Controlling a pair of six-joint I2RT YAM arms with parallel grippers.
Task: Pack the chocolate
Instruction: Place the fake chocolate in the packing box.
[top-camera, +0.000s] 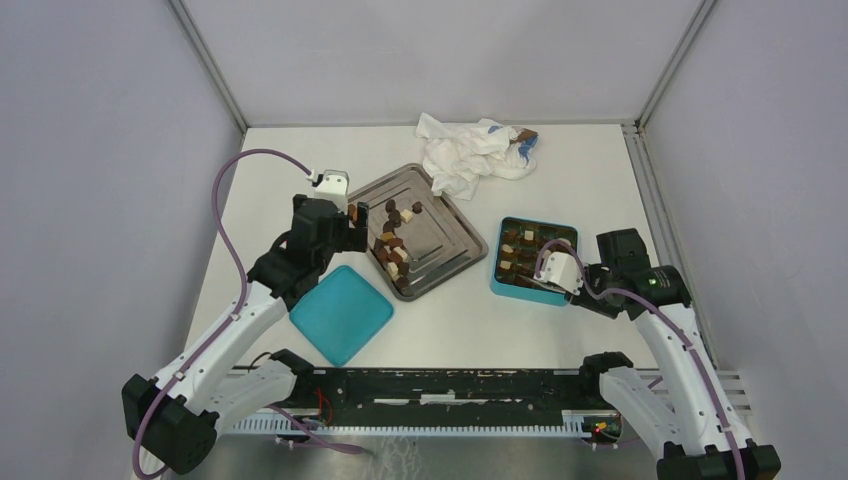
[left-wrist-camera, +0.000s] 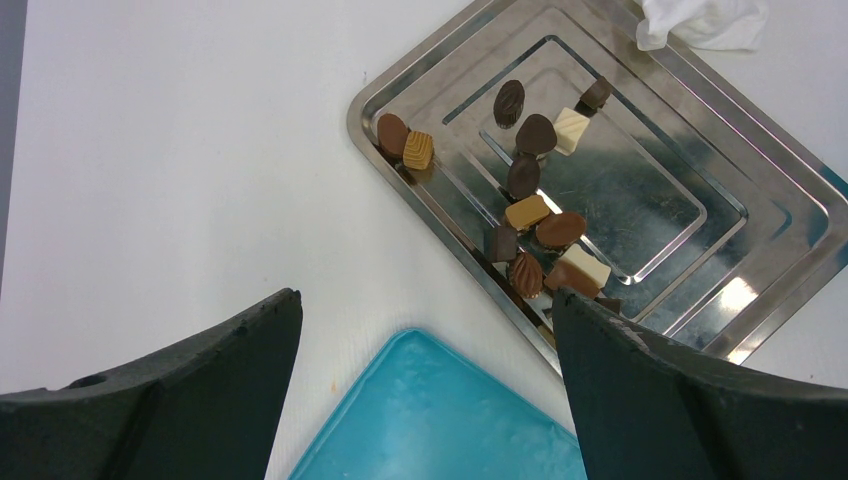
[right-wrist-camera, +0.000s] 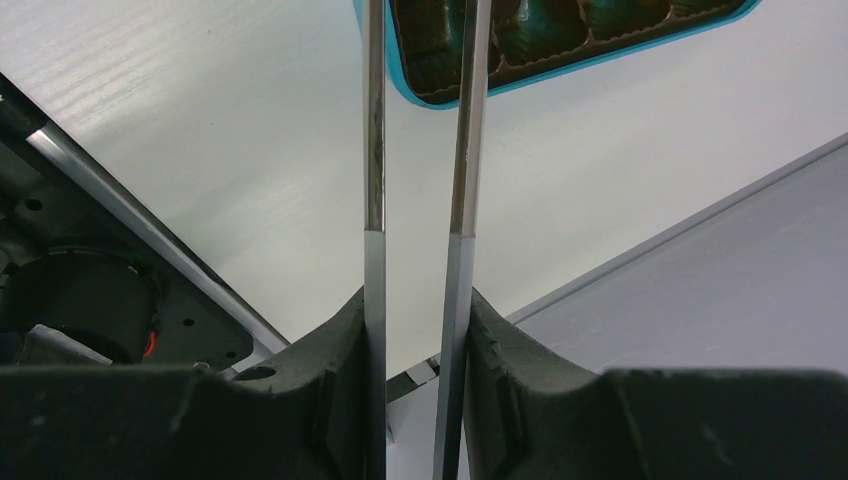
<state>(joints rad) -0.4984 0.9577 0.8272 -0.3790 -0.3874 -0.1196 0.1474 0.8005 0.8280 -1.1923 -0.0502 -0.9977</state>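
Stretching wide under both arms, the white table (top-camera: 610, 180) carries everything; the top view takes in the whole layout at once. Biggest on it is the steel tray (top-camera: 452, 238), set at an angle left of centre. Just beside its near corner lies the flat teal lid (top-camera: 342, 313), and off to the right sits the teal box (top-camera: 512, 291). The crumpled white cloth (top-camera: 470, 155) is bunched at the tray's far corner.

Now the chocolate (top-camera: 392, 250): a loose cluster of dark, light brown and cream pieces along the tray's near-left side; more pieces (top-camera: 520, 250) already sit in the box's compartments.

The left gripper (top-camera: 338, 218) hangs over the tray's left edge. Its wrist view gives what the overhead cannot: fingers (left-wrist-camera: 200, 390) spread wide with nothing between them, and the lid (left-wrist-camera: 440, 410), the tray (left-wrist-camera: 640, 200) and each piece of chocolate (left-wrist-camera: 545, 235) sharply separate; the cloth (left-wrist-camera: 700, 20) only peeks in.

The right gripper (top-camera: 548, 272) is at the box's near edge. Its wrist view shows two long thin steel blades (right-wrist-camera: 375, 150) close together with a slim gap; they run out of frame over the box rim (right-wrist-camera: 560, 70), so I cannot tell whether the tips pinch anything.
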